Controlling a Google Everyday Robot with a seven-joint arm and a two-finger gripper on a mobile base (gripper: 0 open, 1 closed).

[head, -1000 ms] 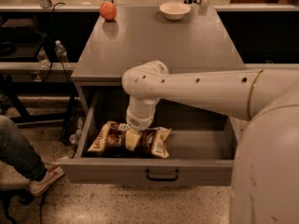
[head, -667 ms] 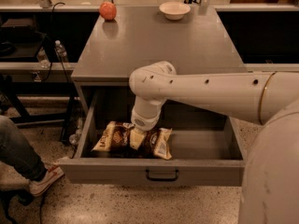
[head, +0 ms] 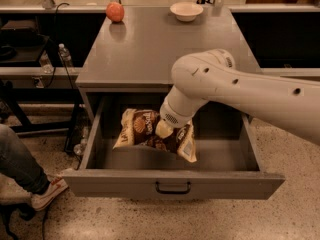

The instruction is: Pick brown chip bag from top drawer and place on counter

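The brown chip bag hangs tilted inside the open top drawer, lifted off the drawer floor with a shadow under it. My gripper reaches down from the white arm into the drawer and is shut on the bag's middle. The fingertips are mostly hidden by the wrist and the bag. The grey counter lies just behind and above the drawer.
A red apple and a white bowl stand at the counter's far edge. A person's leg and shoe are at the left by the drawer corner. A water bottle stands on a shelf to the left.
The bag has come up off the drawer floor in the gripper. The arm has risen and shifted right. The view has not moved.
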